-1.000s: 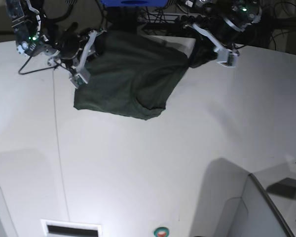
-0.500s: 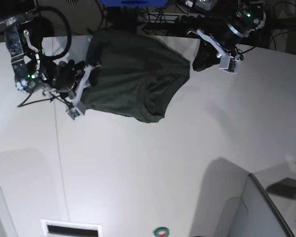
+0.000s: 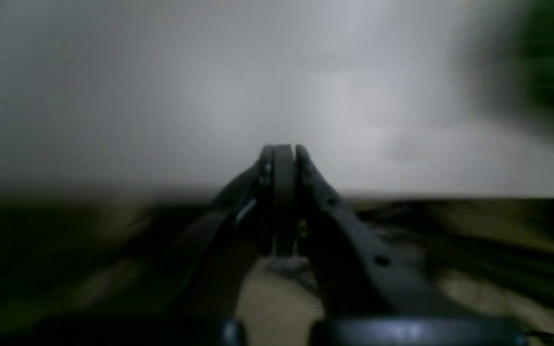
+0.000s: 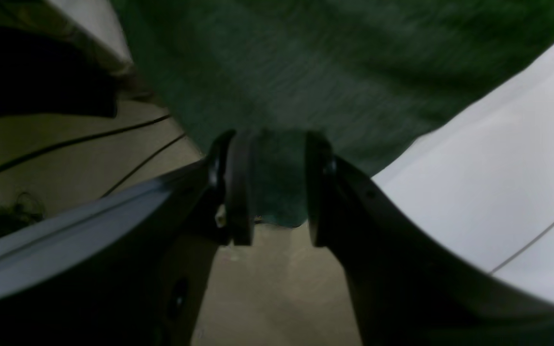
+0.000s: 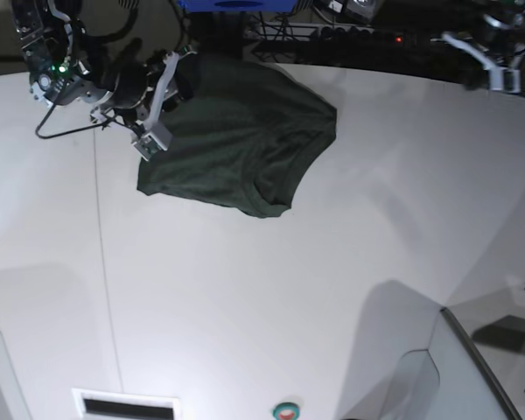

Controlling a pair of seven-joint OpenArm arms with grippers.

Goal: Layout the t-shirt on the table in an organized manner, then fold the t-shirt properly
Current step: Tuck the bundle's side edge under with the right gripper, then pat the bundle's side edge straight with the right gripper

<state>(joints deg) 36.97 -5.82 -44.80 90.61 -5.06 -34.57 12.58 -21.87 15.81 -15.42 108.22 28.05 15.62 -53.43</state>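
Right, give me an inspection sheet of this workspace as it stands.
Surface: white table, thin seam line down one side, curved far edge.
Job's things: dark green t-shirt bunched near the far edge, not laid flat.
Clutter: small round green and red item at the near edge.
Grippers: right pincer part open on a fold of the t-shirt; left pincer shut, holding nothing, off at the table's far corner.
Cables: black cable loop by the right arm; more cables beyond the far edge.
Surroundings: dark, blue object behind the table; left wrist view blurred.
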